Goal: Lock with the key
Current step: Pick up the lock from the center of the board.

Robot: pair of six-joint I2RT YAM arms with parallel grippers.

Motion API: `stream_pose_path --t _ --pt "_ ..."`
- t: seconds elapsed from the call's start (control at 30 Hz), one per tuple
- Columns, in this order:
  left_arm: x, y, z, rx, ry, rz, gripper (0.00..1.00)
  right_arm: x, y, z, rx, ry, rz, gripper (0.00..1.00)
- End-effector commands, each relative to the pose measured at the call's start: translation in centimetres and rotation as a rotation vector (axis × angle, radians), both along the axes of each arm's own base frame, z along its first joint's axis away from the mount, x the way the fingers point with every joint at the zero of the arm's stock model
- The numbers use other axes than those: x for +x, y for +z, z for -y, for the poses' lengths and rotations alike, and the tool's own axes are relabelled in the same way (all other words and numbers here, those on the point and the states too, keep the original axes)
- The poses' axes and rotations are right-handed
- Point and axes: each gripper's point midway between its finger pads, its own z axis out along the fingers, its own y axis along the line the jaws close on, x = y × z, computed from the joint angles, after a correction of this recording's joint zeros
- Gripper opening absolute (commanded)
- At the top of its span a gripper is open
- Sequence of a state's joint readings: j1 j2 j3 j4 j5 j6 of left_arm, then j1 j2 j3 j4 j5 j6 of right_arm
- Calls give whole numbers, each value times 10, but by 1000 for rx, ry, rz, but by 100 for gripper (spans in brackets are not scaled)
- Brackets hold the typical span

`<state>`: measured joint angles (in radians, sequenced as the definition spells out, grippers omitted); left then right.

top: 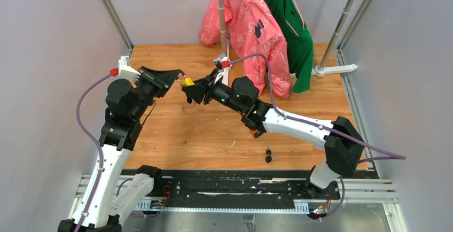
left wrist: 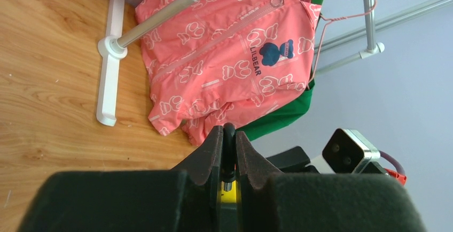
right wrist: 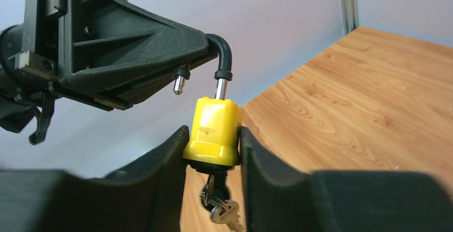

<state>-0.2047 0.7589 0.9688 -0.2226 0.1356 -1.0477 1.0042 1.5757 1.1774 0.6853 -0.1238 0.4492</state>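
- Where the two arms meet, the yellow plastic padlock (right wrist: 213, 128) sits between the right gripper's (top: 193, 90) jaws, which press its body from both sides.
- Left gripper (top: 179, 77) jaws pinch the black curved steel shackle (right wrist: 224, 50) above; one shackle end stands free.
- Silver metal keys (right wrist: 224, 213) hang below the right jaws.

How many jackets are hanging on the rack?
2: a pink jacket at the back, and a green jacket to its right, partly behind it. More may hide behind them.
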Motion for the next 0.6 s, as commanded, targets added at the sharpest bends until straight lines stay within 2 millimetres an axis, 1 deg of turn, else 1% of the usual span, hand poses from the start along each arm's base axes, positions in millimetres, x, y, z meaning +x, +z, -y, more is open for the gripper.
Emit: stream_pose_path --t 0.0,0.03,0.1,0.17,0.23,0.3,0.33,0.37,0.4,0.43,0.5,0.57 --pt "-9 37 -4 -24 14 108 0 -5 17 -5 47 16 8 32" --pt "-9 36 -4 -25 13 106 0 -5 19 -5 53 16 11 23" --pt "-10 36 -3 -22 8 108 0 -4 23 -1 55 10 20 1" --pt "-11 34 0 -21 -11 96 0 -2 28 6 61 7 7 0" --pt "-12 26 1 13 -21 45 1 -2 35 17 54 22 -13 0" --pt "-15 19 4 99 -55 2 24 -7 41 27 -4 71 -12 0" --pt "-19 23 6 158 -83 12 44 -9 42 36 -35 89 -17 0" --pt "-23 20 9 187 -116 -7 56 -13 44 45 -55 121 -15 0" --pt "-28 18 13 234 -158 -4 68 -16 51 60 -63 143 -13 0" --pt "-31 16 15 260 -187 -3 77 -20 52 73 -83 169 -20 0" --pt "-41 10 19 312 -244 10 87 -34 54 97 -125 248 -37 0" --pt "-52 9 32 338 -348 56 91 -47 54 122 -166 307 -69 0"
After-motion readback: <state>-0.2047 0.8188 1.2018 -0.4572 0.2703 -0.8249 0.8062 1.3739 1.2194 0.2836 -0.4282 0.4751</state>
